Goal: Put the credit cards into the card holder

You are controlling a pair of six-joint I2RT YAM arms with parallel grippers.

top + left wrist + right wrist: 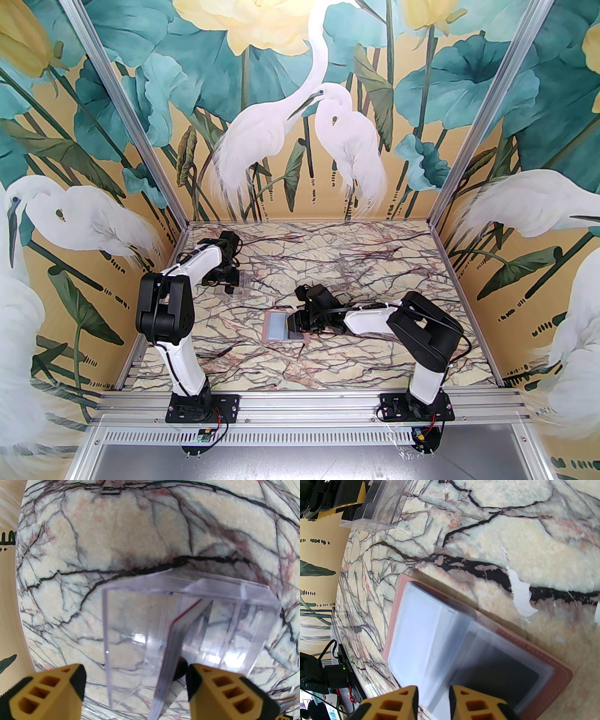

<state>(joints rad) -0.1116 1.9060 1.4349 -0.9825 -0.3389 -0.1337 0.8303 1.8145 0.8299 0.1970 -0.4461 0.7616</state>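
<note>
A stack of credit cards (174,641) stands on edge inside a clear plastic box (126,620), the nearest one with a red edge. My left gripper (136,691) is open around the near end of the stack, whose edge is close to the right fingertip (222,691). In the top view the left gripper (225,280) hovers over the box (234,289) at the back left. The card holder (560,674) lies open, pink-brown with pale clear sleeves, and a dark card (494,674) sits in a right-hand sleeve. My right gripper (433,702) is open above the clear sleeves.
The card holder (276,328) lies mid-table under the right gripper (297,326). Bare marbled table spreads between the two arms and towards the back wall. Patterned walls close in the left, right and far sides. A white tear (521,597) marks the table surface beyond the holder.
</note>
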